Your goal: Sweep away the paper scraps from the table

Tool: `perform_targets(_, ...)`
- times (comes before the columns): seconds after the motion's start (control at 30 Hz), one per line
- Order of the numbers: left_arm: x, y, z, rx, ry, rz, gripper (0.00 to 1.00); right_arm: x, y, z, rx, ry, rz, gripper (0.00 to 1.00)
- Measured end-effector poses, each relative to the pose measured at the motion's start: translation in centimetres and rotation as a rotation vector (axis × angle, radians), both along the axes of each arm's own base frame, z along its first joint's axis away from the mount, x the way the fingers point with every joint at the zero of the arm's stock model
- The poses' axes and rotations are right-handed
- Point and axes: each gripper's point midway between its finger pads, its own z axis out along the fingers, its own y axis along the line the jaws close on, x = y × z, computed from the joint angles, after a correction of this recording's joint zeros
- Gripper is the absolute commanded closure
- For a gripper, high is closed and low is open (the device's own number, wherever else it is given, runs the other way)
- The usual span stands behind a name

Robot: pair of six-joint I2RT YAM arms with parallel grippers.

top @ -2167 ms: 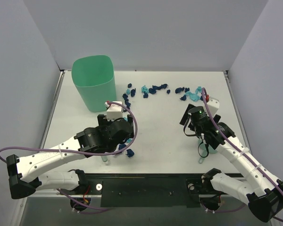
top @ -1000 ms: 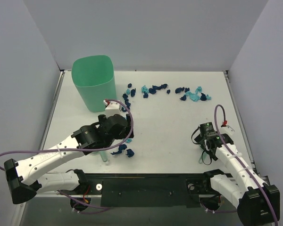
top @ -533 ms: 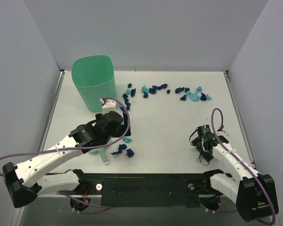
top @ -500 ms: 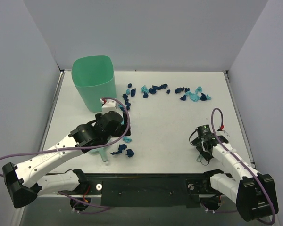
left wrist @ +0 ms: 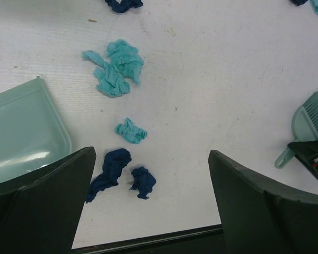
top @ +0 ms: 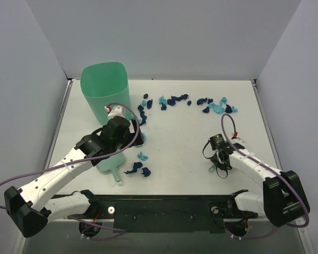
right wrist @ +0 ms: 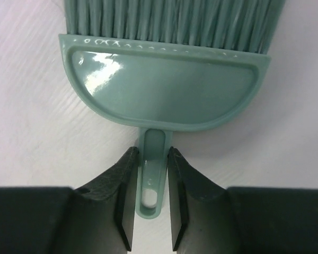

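The flat white rectangular table (top: pixel 180 143) carries everything. The right gripper (right wrist: pixel 151 174) has its jaws clamped on the thin handle of the mint-green plastic brush (right wrist: pixel 164 90). The left gripper (left wrist: pixel 151 159) hangs with jaws wide apart above the table. Several tiny crumpled navy and turquoise paper scraps (left wrist: pixel 130 131) lie between them, with more along the far edge.

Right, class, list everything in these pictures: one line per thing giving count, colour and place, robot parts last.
paper scraps: many, navy and turquoise, a band along the far side plus a small cluster at near left
bin: one, mint green, far left corner
dustpan: one, mint green, near left, beside the small cluster
brush: one, mint green, near right
table: one, white, under everything
left gripper: one, black, open above the near cluster
right gripper: one, black, closed on the brush handle
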Motion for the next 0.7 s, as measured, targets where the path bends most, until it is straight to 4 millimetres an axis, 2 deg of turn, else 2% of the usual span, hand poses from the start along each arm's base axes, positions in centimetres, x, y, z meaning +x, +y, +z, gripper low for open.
perform_targets(0.13, 1.4, -0.4, -0.8, -0.08, 0.048, 0.021, 0.0, 0.7, 2.6, 0.3, -0.008, 0.026, 0.131, 0.97)
perform_targets(0.17, 1.6, -0.7, -1.2, -0.096, 0.066, 0.018, 0.05, 0.9, 3.4, 0.5, -0.007, 0.028, 0.171, 0.97)
perform_targets(0.2, 1.9, -1.1, -1.7, -0.113, 0.085, 0.014, 0.06, 1.1, 4.0, 0.7, -0.007, 0.026, 0.201, 0.97)
perform_targets(0.33, 2.6, -3.7, -4.2, -0.185, 0.178, -0.031, 0.08, 2.2, 7.8, 2.4, 0.012, -0.011, 0.369, 0.98)
perform_targets(0.47, 2.8, -6.8, -7.7, -0.245, 0.299, -0.092, 0.09, 2.6, 11.3, 4.1, 0.049, -0.054, 0.508, 0.99)
perform_targets(0.57, 2.9, -8.6, -9.8, -0.282, 0.37, -0.123, 0.1, 2.5, 12.8, 4.6, 0.072, -0.066, 0.573, 0.99)
perform_targets(0.7, 3.0, -10.6, -11.8, -0.354, 0.449, -0.155, 0.11, 2.0, 13.8, 4.6, 0.091, -0.057, 0.628, 0.99)
